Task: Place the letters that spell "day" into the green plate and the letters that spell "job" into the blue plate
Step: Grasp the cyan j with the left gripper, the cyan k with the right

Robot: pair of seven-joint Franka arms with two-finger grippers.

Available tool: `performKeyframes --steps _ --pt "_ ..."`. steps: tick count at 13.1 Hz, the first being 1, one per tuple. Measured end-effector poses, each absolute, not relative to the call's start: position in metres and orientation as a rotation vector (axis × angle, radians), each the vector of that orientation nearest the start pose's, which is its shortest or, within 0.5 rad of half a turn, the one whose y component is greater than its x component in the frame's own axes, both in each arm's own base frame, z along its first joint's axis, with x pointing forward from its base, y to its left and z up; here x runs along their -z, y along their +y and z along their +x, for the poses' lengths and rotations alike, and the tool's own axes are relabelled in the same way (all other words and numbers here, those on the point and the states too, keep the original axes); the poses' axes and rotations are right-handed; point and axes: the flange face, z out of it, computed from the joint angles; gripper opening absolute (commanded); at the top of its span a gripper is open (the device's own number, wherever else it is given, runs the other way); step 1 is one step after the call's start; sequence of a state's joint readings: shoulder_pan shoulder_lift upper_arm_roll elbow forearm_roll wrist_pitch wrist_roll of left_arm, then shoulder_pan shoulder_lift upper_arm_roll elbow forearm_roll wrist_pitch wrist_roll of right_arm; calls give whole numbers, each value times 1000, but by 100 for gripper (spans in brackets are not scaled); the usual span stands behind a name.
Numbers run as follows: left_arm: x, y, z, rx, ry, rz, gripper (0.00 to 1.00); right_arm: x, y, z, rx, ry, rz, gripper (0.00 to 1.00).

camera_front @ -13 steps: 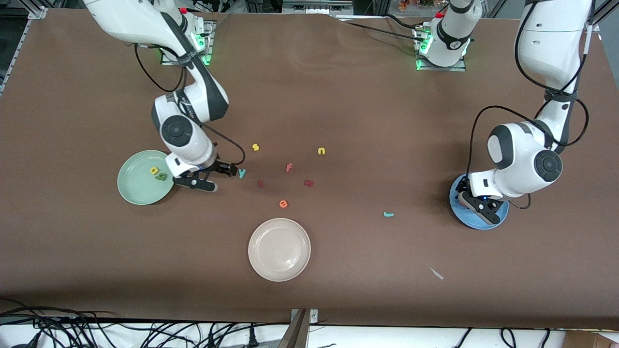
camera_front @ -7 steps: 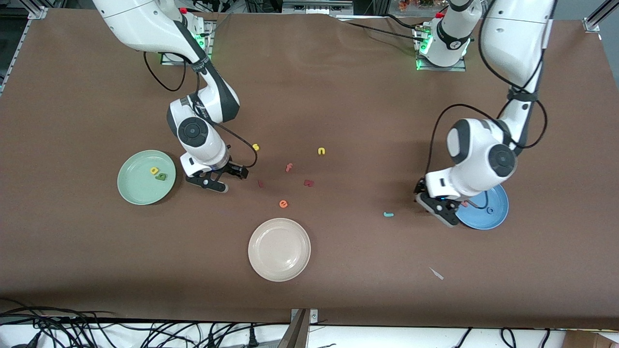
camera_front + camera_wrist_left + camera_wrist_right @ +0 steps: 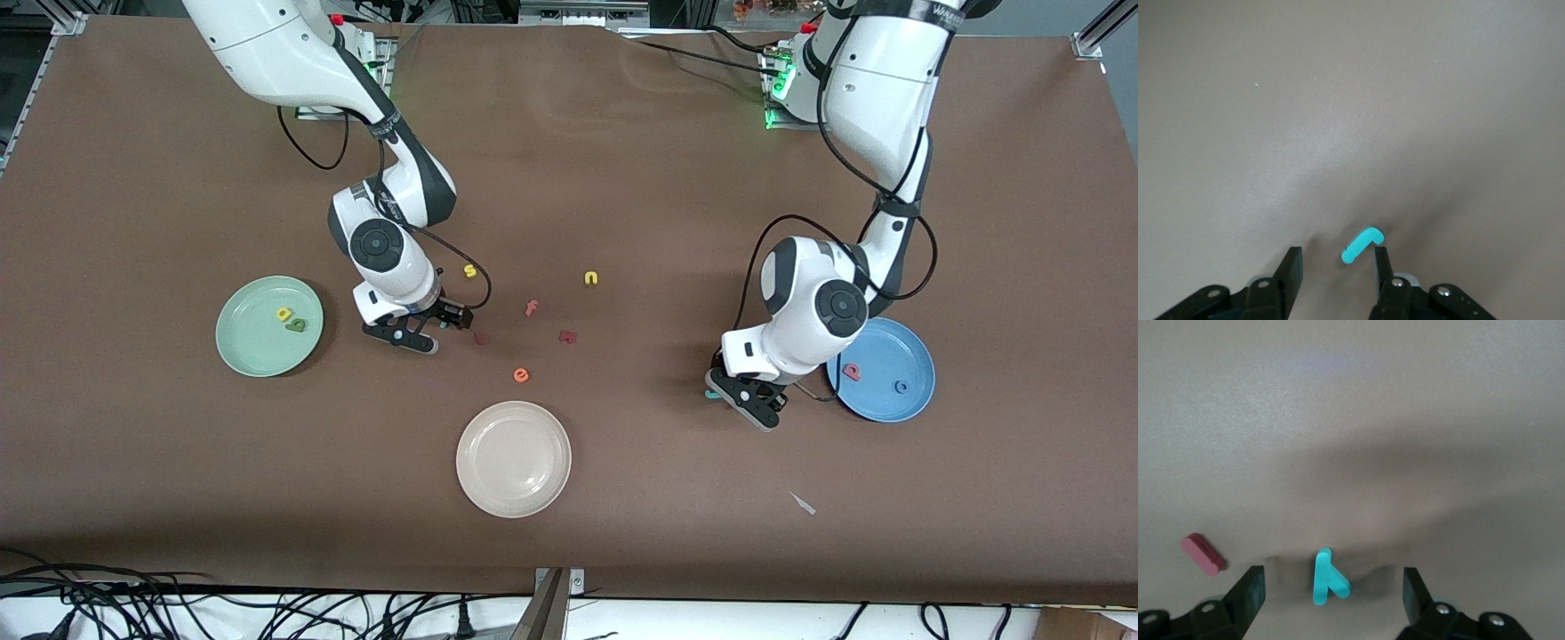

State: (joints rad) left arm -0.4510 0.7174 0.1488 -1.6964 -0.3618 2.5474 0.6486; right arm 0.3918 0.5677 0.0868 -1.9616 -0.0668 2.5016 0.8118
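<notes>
While d, a sit in green plate (image 3: 233,351) | b, o in blue plate (image 3: 916,404) | left gripper (image 3: 1335,267) apart round j (image 3: 1362,245) | right gripper (image 3: 1331,597) apart round y (image 3: 1328,578)

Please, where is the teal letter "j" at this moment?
The teal "j" lies on the table toward the left arm's end, beside the blue plate. In the left wrist view it sits between the open fingers of the left gripper.
</notes>
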Motion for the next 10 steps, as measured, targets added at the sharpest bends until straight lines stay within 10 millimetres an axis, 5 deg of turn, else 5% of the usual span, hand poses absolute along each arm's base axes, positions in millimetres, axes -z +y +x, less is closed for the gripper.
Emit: performKeyframes --steps 3,9,10 --pt "-170 -221 652 304 1109 -3007 54 -178 284 543 -34 451 -3114 53" --pt "-170 -222 653 316 1098 -3005 59 -177 290 542 -34 435 -3111 0" --pt "-173 -218 655 318 1092 -3003 63 -177 291 542 -33 435 -3111 0"
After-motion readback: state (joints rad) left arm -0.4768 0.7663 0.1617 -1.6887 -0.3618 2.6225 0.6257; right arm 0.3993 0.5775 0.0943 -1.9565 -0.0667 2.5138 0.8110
